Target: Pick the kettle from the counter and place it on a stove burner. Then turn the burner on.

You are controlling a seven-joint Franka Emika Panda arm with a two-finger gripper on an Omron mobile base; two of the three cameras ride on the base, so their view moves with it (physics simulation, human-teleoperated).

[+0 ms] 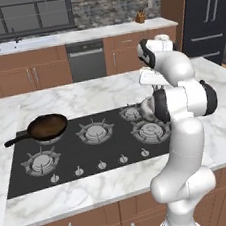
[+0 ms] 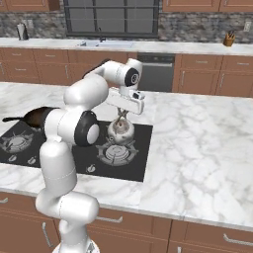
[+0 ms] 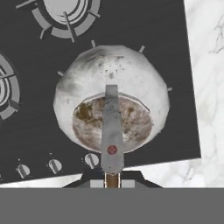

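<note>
The kettle (image 3: 111,103) is being seen from directly above at the centre of the frame, its arched handle (image 3: 111,127) running down to the lower middle, where it is being gripped by the closed gripper (image 3: 112,178). The black cooktop (image 3: 175,52) is being shown beneath, with burners (image 3: 68,13) at the upper left, small knobs (image 3: 54,165) at the lower left, and the marble counter (image 3: 208,87) along the right.

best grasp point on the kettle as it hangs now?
The arched top handle, from straight above. The kettle hangs upright above the black cooktop, its body round and wide, while the handle is a narrow strip across the top. The gripper is shut on that handle, coming down from overhead.
</note>
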